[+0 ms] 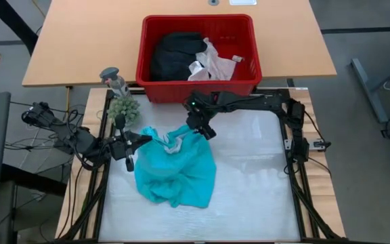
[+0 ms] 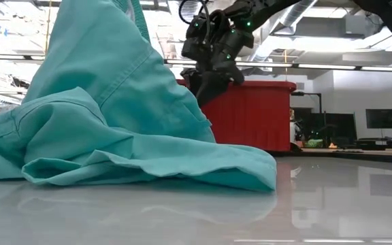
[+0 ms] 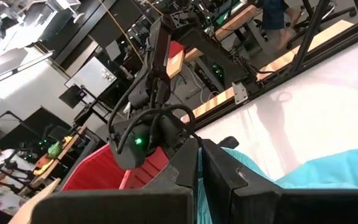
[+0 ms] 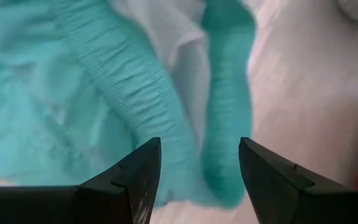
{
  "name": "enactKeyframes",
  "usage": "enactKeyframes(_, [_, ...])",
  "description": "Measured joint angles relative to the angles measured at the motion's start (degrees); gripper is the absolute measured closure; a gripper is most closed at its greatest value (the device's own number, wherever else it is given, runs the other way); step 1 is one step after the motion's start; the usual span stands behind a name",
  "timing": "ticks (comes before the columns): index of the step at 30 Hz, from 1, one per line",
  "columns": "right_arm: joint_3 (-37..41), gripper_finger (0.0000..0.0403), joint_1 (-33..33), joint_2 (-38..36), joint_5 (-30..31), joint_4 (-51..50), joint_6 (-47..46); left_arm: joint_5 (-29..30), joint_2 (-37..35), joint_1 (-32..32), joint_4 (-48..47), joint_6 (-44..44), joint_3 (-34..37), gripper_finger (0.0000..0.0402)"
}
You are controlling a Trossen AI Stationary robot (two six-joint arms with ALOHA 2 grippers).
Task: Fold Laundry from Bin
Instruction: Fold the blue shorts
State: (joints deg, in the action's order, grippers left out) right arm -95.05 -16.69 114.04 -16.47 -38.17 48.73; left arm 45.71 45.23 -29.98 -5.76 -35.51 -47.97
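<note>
The teal garment (image 1: pixel 178 169) lies bunched on the white table top, with its far left part drawn up into a peak (image 2: pixel 107 61). My left gripper (image 1: pixel 144 139) is shut on that raised part. My right gripper (image 1: pixel 205 129) hangs open, slanting down over the garment's far right edge. Its fingers stand on either side of the gathered elastic band (image 4: pixel 135 99) and touch nothing. The red bin (image 1: pixel 198 87) stands beyond the table's far edge. It holds a black garment (image 1: pixel 175 54) and white cloth (image 1: pixel 212 64). My left gripper pinches a raised bit of the teal garment's far left edge (image 3: pixel 199 186) between its two shut fingers. The fingers come in level from the table's left. The cloth climbs to the fingers, and the rest of the garment lies on the table.
A small green plant-like thing (image 1: pixel 123 107) and a grey object (image 1: pixel 114 78) stand at the far left corner, close to my left arm. Bare white table top (image 1: pixel 256 183) lies to the right of the garment and toward the near edge.
</note>
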Motion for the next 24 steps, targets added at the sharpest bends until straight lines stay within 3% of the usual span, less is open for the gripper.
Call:
enactKeyframes(9, [0.1, 0.0176, -1.1, 5.5, 2.8, -0.7, -0.7, 0.0, 0.0, 0.0, -1.5, 0.9, 0.0, 0.0401])
enactKeyframes(12, [-0.1, 0.0219, -0.7, 5.9, 6.7, -0.1, -1.4, 0.0, 0.0, 0.0, -1.4, 0.9, 0.0, 0.0401])
enactKeyframes(18, [-0.4, 0.0376, -0.4, 4.1, 12.8, -2.5, -3.9, 0.9, 0.0, 0.0, -2.8, 1.0, 0.0, 0.0401])
enactKeyframes(24, [-0.6, 0.0382, 0.7, -0.9, 22.2, -5.8, -8.9, 11.0, 0.0, 0.0, -3.8, 2.1, 0.0, 0.0401])
